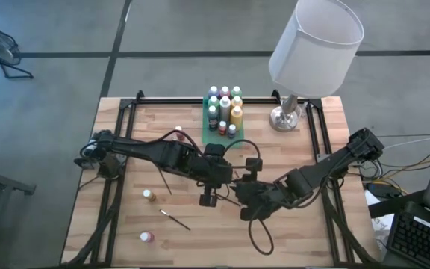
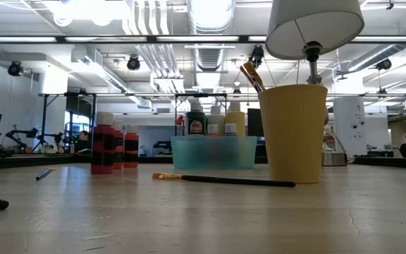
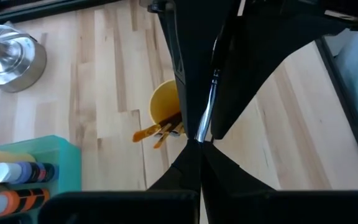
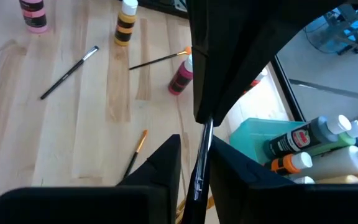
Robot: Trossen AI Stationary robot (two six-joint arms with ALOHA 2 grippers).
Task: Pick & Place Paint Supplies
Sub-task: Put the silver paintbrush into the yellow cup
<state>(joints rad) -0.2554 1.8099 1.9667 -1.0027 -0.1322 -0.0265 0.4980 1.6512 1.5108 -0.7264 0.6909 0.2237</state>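
Observation:
My two grippers meet over the middle of the table, both on one thin paintbrush with a shiny metal stretch. My left gripper comes in from the table's left. My right gripper comes in from the table's right. Under them stands the yellow cup with brushes sticking out. The green tray holds several paint bottles upright. Loose bottles stand and brushes lie on the wood at the near left. My left gripper pinches the paintbrush between its two fingertips, right beside the metal stretch. It comes slanting down from the table's left. The brush runs on from the tips, lifted clear above the cup. My right gripper has its two fingers close on either side of the brush's shaft, a short way from my left gripper's tips. It slants down from the table's right. The fingers lie across the shaft, which passes back between them.
A lamp with a white shade and a metal base stands at the far right of the table. A red bottle stands left of the tray. One brush lies in front of the cup.

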